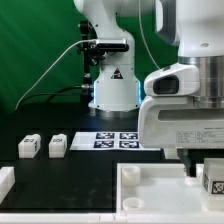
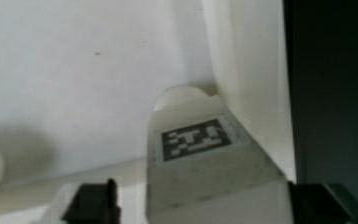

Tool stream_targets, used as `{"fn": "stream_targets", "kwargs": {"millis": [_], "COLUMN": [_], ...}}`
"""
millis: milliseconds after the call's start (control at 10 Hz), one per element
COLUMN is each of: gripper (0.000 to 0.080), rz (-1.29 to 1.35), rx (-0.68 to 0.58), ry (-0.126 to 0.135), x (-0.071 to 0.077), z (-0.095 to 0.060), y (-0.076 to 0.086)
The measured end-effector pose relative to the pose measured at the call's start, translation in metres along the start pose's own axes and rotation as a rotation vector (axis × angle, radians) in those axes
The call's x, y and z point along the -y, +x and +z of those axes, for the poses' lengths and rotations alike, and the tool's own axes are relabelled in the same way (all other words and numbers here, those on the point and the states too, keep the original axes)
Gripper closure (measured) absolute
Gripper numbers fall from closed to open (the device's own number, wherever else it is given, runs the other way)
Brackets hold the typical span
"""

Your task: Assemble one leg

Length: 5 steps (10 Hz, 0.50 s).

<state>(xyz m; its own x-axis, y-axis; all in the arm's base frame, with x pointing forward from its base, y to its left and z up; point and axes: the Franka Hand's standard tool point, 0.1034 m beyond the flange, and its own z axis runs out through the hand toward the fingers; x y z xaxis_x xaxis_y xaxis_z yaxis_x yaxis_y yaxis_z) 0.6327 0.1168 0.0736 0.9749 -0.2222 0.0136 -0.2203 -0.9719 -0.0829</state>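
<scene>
**Hand** (image 1: 207,171): at 3 o'clock in the exterior view, low over the white square panel (image 1: 150,173). Its fingers (image 2: 98,203) are closing on both flanks of one leg, so I judge it not yet clamped on that leg.

**Leg being grasped** (image 2: 194,138): directly between the fingers, with no offset from the hand. Its long axis runs straight out along the hand's own line, and its tagged face looks toward the wrist camera. The rounded tip is close beside the panel's raised wall (image 2: 247,60). I cannot tell whether it touches the panel.

**Loose legs**, two (image 1: 28,146) (image 1: 57,145): on the black worktop (image 1: 80,165), at 9 o'clock from the hand and well apart from it.

**Marker board** (image 1: 118,139): at 10 o'clock from the hand.
</scene>
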Motion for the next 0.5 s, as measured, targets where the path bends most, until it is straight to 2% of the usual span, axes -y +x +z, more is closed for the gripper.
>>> {"fn": "stream_targets", "kwargs": {"millis": [100, 200, 300, 400, 500], "gripper": [0.0444, 0.0508, 0.0508, 0.0508, 0.0508], "rz": [0.118, 0.231, 0.315, 0.470, 0.740], "rx": [0.001, 0.001, 0.001, 0.010, 0.020], "ry": [0.001, 0.001, 0.002, 0.011, 0.023], "x": [0.0000, -0.0003, -0.0006, -0.0020, -0.0029], "z": [0.0001, 0.0000, 0.0000, 0.0011, 0.0015], "y": [-0.0001, 0.0001, 0.0002, 0.0013, 0.0015]}}
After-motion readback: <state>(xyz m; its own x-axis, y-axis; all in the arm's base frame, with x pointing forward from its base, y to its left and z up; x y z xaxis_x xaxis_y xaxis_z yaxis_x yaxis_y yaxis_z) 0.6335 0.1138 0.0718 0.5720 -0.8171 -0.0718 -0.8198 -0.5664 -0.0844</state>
